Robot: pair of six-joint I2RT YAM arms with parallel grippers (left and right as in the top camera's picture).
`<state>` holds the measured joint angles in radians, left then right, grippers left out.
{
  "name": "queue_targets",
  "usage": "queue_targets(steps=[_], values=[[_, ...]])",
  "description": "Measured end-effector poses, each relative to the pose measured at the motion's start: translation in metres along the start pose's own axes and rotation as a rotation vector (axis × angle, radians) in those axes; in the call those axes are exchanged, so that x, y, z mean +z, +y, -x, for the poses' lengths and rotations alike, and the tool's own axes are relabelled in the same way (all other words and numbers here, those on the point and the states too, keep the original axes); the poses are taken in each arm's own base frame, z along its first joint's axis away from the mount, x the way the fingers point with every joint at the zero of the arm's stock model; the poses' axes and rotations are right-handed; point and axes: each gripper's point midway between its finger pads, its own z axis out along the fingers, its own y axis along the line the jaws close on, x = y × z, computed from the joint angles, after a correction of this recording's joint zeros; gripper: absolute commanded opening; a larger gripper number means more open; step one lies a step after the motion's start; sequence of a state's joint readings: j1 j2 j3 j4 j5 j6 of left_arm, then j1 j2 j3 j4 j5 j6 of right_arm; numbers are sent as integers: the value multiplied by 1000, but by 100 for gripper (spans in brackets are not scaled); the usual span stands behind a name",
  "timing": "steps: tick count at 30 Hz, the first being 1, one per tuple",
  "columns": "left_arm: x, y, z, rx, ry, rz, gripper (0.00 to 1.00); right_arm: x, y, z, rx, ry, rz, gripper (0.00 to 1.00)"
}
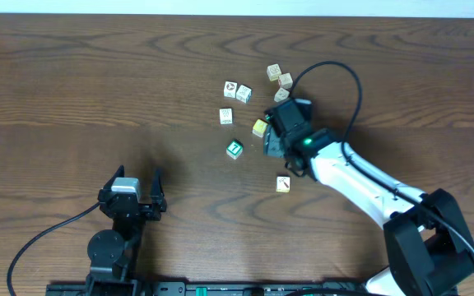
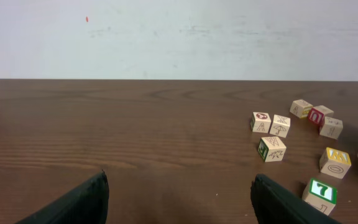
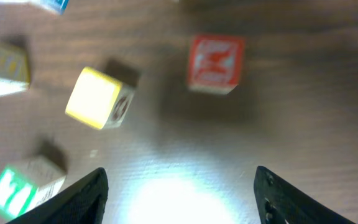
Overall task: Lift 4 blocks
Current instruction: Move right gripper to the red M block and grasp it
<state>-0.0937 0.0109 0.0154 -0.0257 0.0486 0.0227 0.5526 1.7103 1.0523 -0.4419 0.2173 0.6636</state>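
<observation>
Right of centre on the desk (image 1: 97, 82), the right claw (image 3: 180, 177) hangs with jaws parted and empty over scattered wooden blocks: a yellow block (image 1: 259, 127) just beside it, a green block (image 1: 234, 149) near that, a red block (image 3: 215, 63) ahead of the claw. Left claw (image 2: 179, 186), likewise spread wide and empty, sits well apart from them.

Blocks (image 1: 234, 149) cluster rightward on the table (image 1: 97, 82)
</observation>
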Motion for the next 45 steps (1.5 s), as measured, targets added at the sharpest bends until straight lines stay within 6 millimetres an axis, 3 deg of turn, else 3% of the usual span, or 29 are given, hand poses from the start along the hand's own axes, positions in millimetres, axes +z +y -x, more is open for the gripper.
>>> queue_targets(steps=[6,15,27,45], values=[[0,0,0,0,0,0,73,5,-15,33,58,-69,20,70],[0,0,0,0,0,0,73,9,-11,56,59,-144,63,68],[0,0,0,0,0,0,73,64,-10,37,47,-98,40,65],[0,0,0,0,0,0,73,71,-32,49,101,-115,6,49]])
